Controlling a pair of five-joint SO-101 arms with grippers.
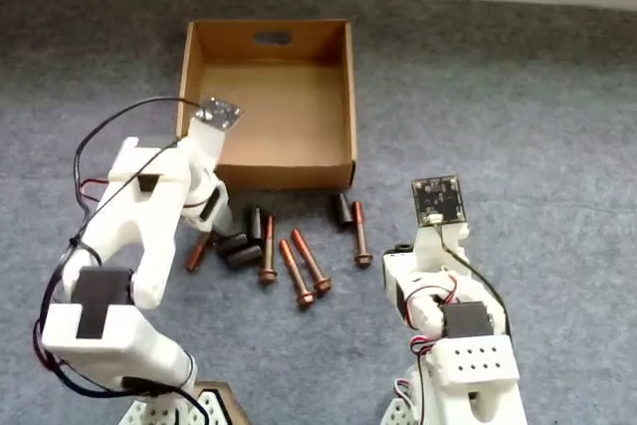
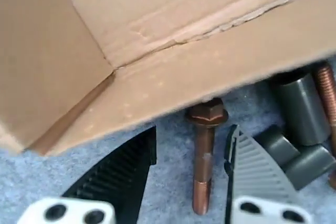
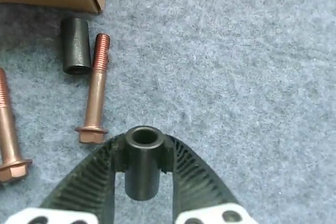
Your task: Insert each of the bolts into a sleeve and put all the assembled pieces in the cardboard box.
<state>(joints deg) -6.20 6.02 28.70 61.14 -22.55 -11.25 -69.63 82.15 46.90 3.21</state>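
As laid out on the grey carpet, the stock reads as follows. Item 1: cardboard box, open-topped, with a hand slot in its far wall. Item 2: left claw, partly open and holding nothing, set low at 1 front corner of the box. Its 2 ribbed fingers stand either side of 1 copper bolt without gripping it. That bolt lies flat on the carpet with its hex head toward the box wall. Item 3: a cluster of dark sleeves just beside that claw, lying against one another, with another bolt alongside them. Item 4: right claw, closed on 1 black sleeve, gripped across its sides with the open bore facing the wrist camera; the claw is over bare carpet, apart from the box. Item 5: 1 loose sleeve near the other front corner of the box, and 1 long bolt just beside it, roughly parallel, thread end toward the box. Item 6: 3 long bolts in the high view, lying in front of the box between the 2 arms, heads away from the box. Every bolt and sleeve counted lies outside the box, each bolt separate from the sleeves.
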